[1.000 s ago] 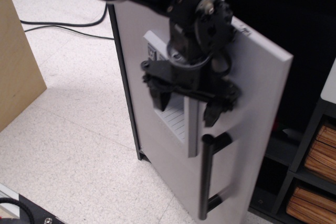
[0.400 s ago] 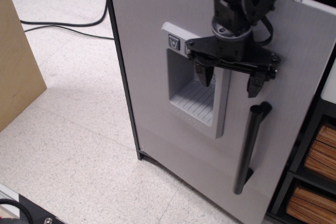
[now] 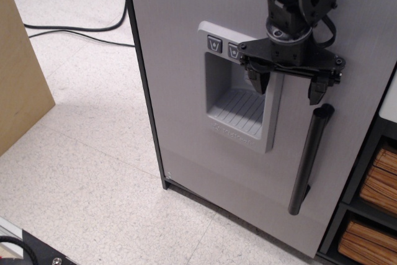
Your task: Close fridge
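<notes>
The fridge's light grey door fills the middle of the view and lies nearly flush with the cabinet, so the dark interior is hidden. It carries a recessed dispenser panel and a black vertical bar handle. My black gripper is open and empty. It hangs against the door face, between the dispenser panel and the top of the handle. One finger is over the panel's right edge, the other is just above the handle.
A grey shelf unit with brown wood-grained panels stands right of the fridge. A tan board stands at the left. Black cables lie on the speckled white floor.
The door has swung from partly open to almost shut. My gripper moved right and slightly up with it, staying against the door face with its fingers spread.
</notes>
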You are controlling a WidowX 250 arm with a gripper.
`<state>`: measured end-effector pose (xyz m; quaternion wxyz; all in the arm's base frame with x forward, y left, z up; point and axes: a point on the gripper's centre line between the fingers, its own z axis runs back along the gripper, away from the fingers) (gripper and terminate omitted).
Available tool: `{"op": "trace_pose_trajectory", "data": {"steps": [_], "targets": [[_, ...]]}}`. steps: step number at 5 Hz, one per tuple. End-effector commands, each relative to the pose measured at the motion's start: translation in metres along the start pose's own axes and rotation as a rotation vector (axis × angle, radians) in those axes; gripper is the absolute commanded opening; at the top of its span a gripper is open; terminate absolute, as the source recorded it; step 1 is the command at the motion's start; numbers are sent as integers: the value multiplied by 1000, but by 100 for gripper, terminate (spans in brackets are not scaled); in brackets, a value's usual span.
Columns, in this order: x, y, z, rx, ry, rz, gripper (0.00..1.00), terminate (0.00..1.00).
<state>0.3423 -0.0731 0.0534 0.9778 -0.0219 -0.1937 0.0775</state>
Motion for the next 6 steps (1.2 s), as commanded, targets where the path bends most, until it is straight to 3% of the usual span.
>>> {"op": "trace_pose_trajectory", "data": {"steps": [1,4,5,6], "targets": [[27,1,10,-19,-74,19,100,0],[38,-3,9,-43,-79,66,100,0],[23,10,28,-33,-58,76,100,0],[-4,33,46,22,20,61,100,100]]}}
